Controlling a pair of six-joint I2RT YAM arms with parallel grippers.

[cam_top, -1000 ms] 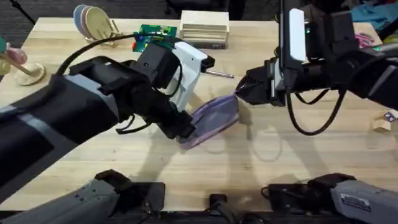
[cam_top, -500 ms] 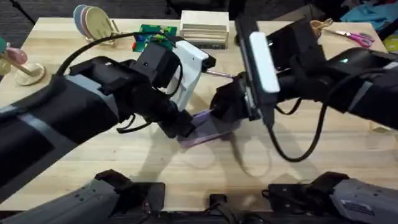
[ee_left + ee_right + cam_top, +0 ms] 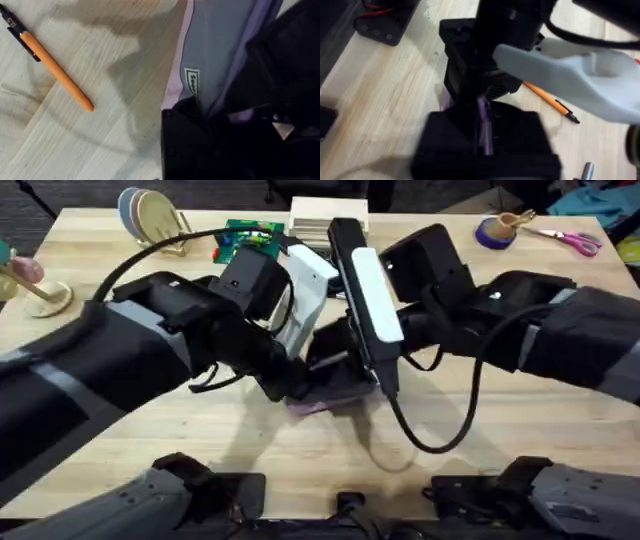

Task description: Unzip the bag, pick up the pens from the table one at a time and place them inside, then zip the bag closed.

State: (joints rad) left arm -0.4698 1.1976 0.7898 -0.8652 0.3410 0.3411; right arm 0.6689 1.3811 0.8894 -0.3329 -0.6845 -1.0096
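Now: both arms converge on the bag (image 3: 318, 404) at mid-surface.
Left hand (image 3: 200, 107) pinches the bag's near-left end; the right hand's (image 3: 482, 127) grip cannot be told. An orange pen (image 3: 56, 71) lies beside the bag on the surface (image 3: 470, 470). Risk: the crowded hands may collide or drag the soft pouch.

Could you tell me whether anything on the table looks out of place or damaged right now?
Nothing stands out. The orange pen lies intact on the table, apart from the bag, and both arms meet over the bag; nothing looks spilled or broken.
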